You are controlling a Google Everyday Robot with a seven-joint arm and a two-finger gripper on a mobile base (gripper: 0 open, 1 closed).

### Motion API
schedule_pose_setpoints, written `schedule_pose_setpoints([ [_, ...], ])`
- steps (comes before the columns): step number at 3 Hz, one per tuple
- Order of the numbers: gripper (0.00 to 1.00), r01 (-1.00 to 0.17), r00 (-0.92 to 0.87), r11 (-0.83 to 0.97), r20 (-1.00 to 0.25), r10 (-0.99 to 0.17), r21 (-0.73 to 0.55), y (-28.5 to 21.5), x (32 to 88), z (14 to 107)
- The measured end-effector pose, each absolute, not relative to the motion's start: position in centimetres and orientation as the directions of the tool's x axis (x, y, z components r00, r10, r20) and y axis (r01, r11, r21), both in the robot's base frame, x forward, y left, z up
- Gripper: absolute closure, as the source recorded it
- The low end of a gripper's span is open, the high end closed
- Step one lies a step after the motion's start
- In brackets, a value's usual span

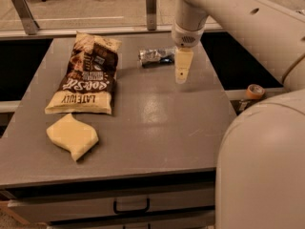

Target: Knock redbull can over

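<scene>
The redbull can (pixel 156 57) lies on its side near the far edge of the grey table (pixel 157 123), its silver end pointing left. My gripper (pixel 181 78) hangs point-down just to the right of the can and a little nearer the camera, apart from it. Its cream-coloured fingers (pixel 182 66) are wide open and hold nothing.
A brown chip bag (pixel 88 74) lies flat at the left of the table. A yellow sponge-like pad (pixel 72 135) lies in front of it. A roll of tape (pixel 255 90) sits off the table's right side. My arm's bulky white body fills the right foreground.
</scene>
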State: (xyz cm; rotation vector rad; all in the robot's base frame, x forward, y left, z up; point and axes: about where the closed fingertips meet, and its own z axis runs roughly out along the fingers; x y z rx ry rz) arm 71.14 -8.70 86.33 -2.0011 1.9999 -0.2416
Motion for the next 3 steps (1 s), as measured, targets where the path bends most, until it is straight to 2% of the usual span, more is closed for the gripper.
schedule_pose_setpoints([
  [1, 0.00, -0.908, -0.072, 0.182, -0.286, -0.955, -0.377, -11.1, 71.0, 89.1],
  [2, 0.00, -0.811, -0.145, 0.354, -0.425, -0.893, -0.467, -15.4, 71.0, 92.9],
  [3, 0.00, -0.767, -0.132, 0.380, -0.454, -0.881, -0.517, -15.9, 72.5, 94.1],
])
